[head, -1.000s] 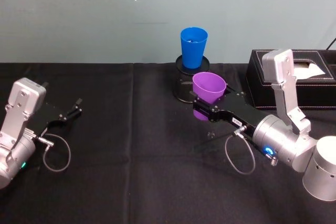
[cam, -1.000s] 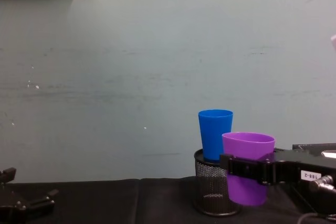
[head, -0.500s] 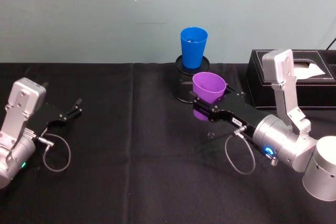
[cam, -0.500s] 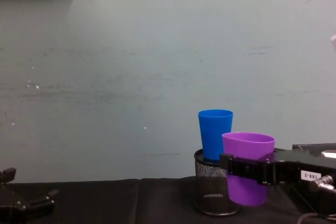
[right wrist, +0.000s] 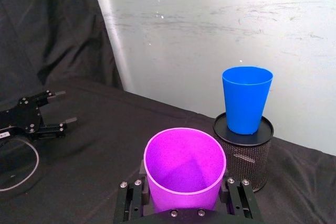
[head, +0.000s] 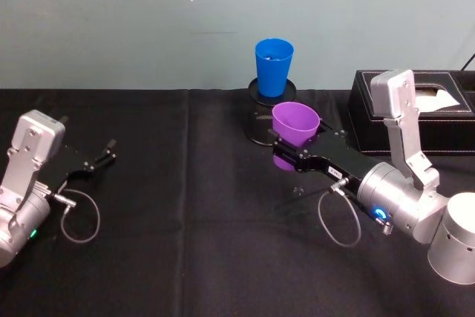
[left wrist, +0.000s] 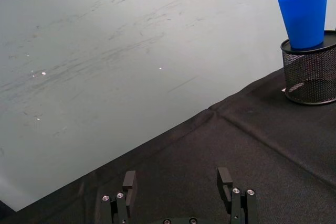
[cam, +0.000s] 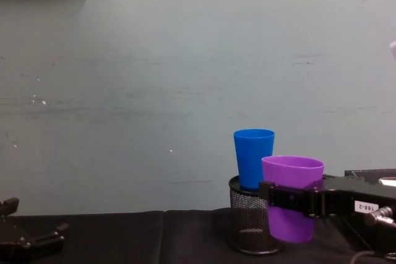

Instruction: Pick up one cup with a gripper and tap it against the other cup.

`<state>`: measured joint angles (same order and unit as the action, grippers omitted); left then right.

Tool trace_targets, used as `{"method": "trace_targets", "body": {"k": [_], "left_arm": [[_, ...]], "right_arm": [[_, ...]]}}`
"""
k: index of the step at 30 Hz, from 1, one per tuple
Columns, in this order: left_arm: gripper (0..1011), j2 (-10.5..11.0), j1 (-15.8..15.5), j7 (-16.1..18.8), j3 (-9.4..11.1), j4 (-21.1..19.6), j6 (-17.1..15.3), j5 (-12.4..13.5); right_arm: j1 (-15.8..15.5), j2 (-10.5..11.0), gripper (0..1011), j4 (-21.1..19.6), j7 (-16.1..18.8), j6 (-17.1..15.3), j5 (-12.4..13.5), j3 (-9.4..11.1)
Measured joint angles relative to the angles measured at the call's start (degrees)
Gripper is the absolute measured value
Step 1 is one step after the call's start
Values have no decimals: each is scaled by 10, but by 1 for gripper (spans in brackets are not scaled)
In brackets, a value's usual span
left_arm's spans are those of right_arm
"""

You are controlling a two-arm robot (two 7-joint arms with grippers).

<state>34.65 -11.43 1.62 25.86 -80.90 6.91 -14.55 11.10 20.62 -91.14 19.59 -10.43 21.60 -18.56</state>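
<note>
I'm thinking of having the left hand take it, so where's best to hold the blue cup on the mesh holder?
Probably grip the blue cup on its smooth wall at mid-height, the open left hand coming in level from the robot's left. It stands upright on the mesh pen holder, sides free, while the purple cup in the right hand crowds its front right.

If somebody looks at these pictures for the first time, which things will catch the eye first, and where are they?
The purple cup stands out first: the right gripper holds it by its sides, lifted off the black table, right of centre. Just behind it, a blue cup stands upright on top of a black mesh holder near the wall. The left gripper rests open at the far left.
</note>
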Motion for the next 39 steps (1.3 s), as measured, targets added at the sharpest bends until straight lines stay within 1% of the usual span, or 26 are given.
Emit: {"method": "trace_targets", "body": {"k": [39], "left_arm": [[1000, 0, 0, 0, 0, 0, 0, 0]], "right_arm": [[0, 0, 715, 0, 0, 0, 0, 0]]}}
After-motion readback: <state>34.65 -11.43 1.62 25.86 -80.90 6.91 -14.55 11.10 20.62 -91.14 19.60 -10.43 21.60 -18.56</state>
